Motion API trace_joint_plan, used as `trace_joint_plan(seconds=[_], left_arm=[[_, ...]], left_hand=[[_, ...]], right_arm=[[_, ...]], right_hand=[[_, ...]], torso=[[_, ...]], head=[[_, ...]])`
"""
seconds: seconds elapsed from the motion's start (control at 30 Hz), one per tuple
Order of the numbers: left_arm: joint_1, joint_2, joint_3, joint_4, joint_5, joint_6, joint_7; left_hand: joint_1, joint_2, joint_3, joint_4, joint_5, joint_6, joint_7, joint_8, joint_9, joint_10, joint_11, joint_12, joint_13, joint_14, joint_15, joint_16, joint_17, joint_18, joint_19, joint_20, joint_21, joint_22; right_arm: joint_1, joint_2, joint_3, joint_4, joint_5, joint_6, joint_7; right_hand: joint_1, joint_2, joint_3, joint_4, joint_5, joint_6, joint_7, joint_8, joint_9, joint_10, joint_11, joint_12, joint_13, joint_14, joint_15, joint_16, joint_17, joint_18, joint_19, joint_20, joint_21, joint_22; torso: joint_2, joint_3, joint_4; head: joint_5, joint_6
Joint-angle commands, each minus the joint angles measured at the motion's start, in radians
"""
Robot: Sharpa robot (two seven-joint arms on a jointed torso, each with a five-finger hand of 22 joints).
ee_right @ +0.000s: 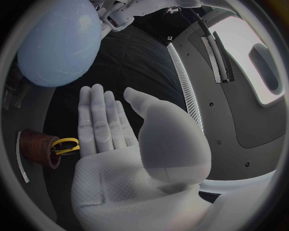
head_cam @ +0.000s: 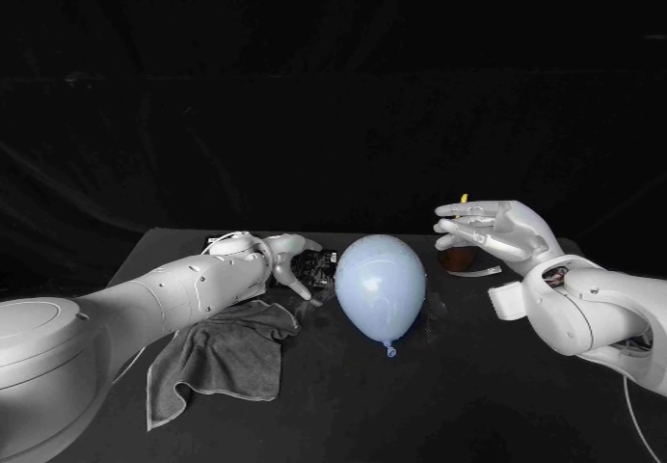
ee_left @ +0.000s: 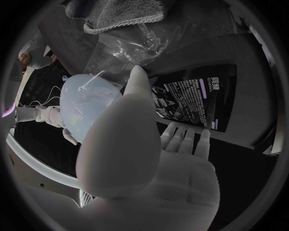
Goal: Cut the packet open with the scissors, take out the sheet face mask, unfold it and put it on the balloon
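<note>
A pale blue balloon (head_cam: pixel 380 286) lies in the middle of the black table (head_cam: pixel 459 386), knot toward me. To its left lies the black face mask packet (head_cam: pixel 318 266), printed side up in the left wrist view (ee_left: pixel 192 98). My left hand (head_cam: pixel 289 258) is open beside it, its straight fingertips (ee_left: pixel 183 139) at the packet's edge; I cannot tell whether they touch. My right hand (head_cam: pixel 493 231) hovers open and flat, right of the balloon (ee_right: pixel 57 41). Just beyond it the yellow-handled scissors (ee_right: pixel 65 144) stand in a brown holder (head_cam: pixel 460 258).
A crumpled grey cloth (head_cam: pixel 223 357) lies at the front left under my left arm. Clear plastic film (ee_left: pixel 126 45) lies between the cloth (ee_left: pixel 120 12) and the packet, next to the balloon (ee_left: pixel 84 103).
</note>
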Motion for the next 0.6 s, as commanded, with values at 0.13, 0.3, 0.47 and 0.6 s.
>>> trace_joint_plan(seconds=[0.13, 0.3, 0.47, 0.6], left_arm=[[-0.002, 0.008, 0.0, -0.009, -0.017, -0.01, -0.032], [-0.001, 0.014, 0.001, -0.017, -0.013, 0.013, -0.043], [-0.001, 0.021, 0.003, -0.032, -0.004, 0.032, -0.056], [0.0, 0.027, 0.003, -0.045, 0.0, 0.043, -0.06]], left_hand=[[0.025, 0.008, 0.036, -0.002, -0.021, 0.008, 0.024, 0.006, 0.003, 0.003, 0.013, 0.0, 0.001, 0.002, -0.002, -0.001, 0.001, -0.005, -0.002, -0.004, 0.0, 0.0], [0.028, 0.03, 0.095, -0.002, -0.034, 0.045, 0.061, 0.018, 0.013, 0.058, 0.047, 0.009, 0.007, 0.045, 0.009, 0.011, 0.01, 0.006, 0.019, -0.005, 0.006, 0.003], [0.035, 0.083, 0.177, -0.005, -0.052, 0.072, 0.083, 0.027, 0.02, 0.107, 0.069, 0.01, 0.009, 0.107, 0.025, 0.025, 0.023, 0.025, 0.047, -0.005, 0.014, 0.007], [0.036, 0.101, 0.197, -0.006, -0.054, 0.084, 0.09, 0.031, 0.022, 0.129, 0.076, 0.01, 0.01, 0.127, 0.031, 0.029, 0.027, 0.034, 0.058, -0.005, 0.016, 0.008]], right_arm=[[0.002, -0.001, 0.001, 0.004, -0.011, 0.005, 0.004], [0.003, -0.001, 0.001, 0.006, -0.011, 0.006, 0.003], [0.006, -0.003, 0.001, 0.01, -0.011, 0.006, 0.003], [0.009, -0.003, 0.001, 0.012, -0.011, 0.006, 0.003]], right_hand=[[0.004, -0.005, 0.005, 0.0, -0.006, -0.002, 0.009, -0.007, -0.002, -0.008, 0.0, -0.005, -0.001, -0.005, 0.0, -0.006, -0.001, 0.015, -0.004, 0.002, -0.004, -0.002], [0.004, -0.005, 0.005, 0.0, -0.006, -0.002, 0.009, -0.007, -0.002, -0.008, 0.0, -0.005, -0.001, -0.005, 0.0, -0.006, -0.001, 0.015, -0.004, 0.002, -0.004, -0.002], [0.003, -0.004, 0.005, 0.001, -0.007, -0.002, 0.009, -0.007, -0.002, -0.008, 0.0, -0.004, -0.001, -0.005, 0.0, -0.006, -0.001, 0.015, -0.004, 0.002, -0.005, -0.002], [0.003, -0.004, 0.005, 0.001, -0.007, -0.002, 0.009, -0.007, -0.002, -0.008, 0.0, -0.004, -0.001, -0.005, 0.0, -0.006, -0.001, 0.015, -0.004, 0.002, -0.005, -0.002]], torso=[[0.003, 0.0006, -0.0003], [0.006, 0.0004, -0.0013], [0.01, 0.001, -0.0027], [0.013, 0.0016, -0.0052]], head=[[-0.004, 0.001], [-0.005, -0.002], [-0.004, -0.005], [-0.003, -0.004]])
